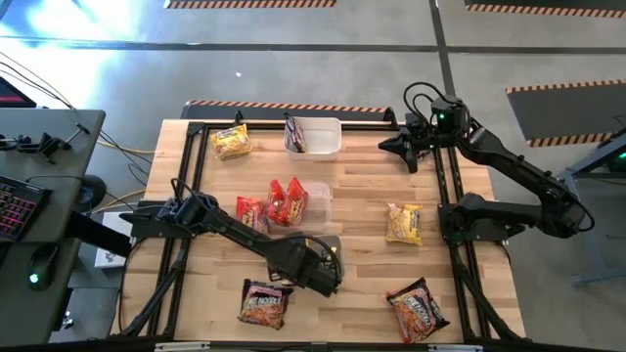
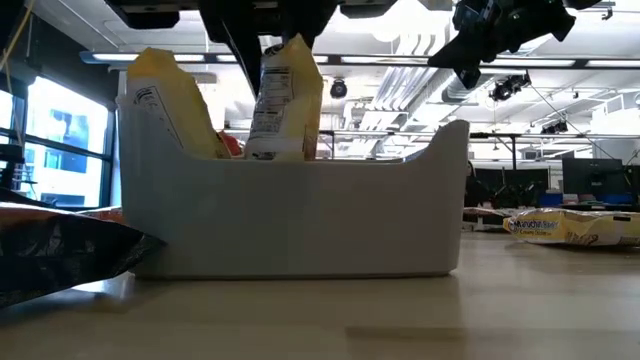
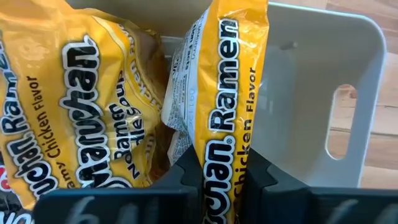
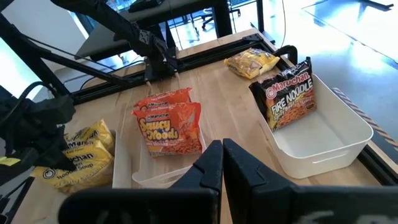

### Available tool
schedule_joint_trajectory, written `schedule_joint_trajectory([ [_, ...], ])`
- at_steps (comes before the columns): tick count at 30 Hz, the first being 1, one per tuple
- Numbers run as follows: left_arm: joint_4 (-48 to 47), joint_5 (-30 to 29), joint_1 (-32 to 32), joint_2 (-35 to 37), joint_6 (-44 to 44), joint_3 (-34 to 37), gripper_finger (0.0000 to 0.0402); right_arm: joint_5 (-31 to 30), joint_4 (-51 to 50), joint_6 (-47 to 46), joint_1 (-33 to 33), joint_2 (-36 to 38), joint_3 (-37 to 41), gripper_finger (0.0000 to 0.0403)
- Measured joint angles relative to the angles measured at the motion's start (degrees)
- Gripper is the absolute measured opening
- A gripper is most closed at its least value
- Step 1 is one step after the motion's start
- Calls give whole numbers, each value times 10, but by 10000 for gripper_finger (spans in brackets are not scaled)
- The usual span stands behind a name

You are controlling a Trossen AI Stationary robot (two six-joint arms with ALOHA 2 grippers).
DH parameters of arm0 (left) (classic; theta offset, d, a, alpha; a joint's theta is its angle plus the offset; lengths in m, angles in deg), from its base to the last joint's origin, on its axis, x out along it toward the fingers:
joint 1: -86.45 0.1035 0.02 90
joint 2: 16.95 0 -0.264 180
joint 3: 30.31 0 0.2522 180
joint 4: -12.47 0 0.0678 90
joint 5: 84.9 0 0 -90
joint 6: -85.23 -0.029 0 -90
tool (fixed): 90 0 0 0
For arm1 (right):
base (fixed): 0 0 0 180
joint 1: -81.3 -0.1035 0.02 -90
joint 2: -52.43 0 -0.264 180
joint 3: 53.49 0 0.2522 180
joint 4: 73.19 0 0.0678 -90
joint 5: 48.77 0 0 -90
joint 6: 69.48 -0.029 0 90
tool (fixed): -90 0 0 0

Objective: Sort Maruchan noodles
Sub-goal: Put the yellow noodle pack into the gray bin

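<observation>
Now my left gripper pinches a yellow packet upright inside the near tub; I'd lower it beside its twin before releasing. Right gripper waits closed.

Yellow packets: four. Red packets: three. Dark packets: three. Tubs: three.

The left gripper hangs low over the table's near middle beside a tub of red packets. Yellow packets lie scattered. The right gripper waits at the far edge.
</observation>
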Motion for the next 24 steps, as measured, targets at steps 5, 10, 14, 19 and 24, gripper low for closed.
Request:
schedule_joint_trajectory([
  [5,-3,12,0,-1,1,0,35,0,0,0,0,0,0,2],
  [10,-22,26,0,-1,12,0,35,0,0,0,0,0,0,2],
  [14,-36,31,0,-1,15,0,35,0,0,0,0,0,0,2],
  [19,-34,42,0,-1,-9,0,51,0,0,0,0,0,0,2],
  [24,-28,60,0,-1,-36,0,81,0,0,0,0,0,0,2],
])
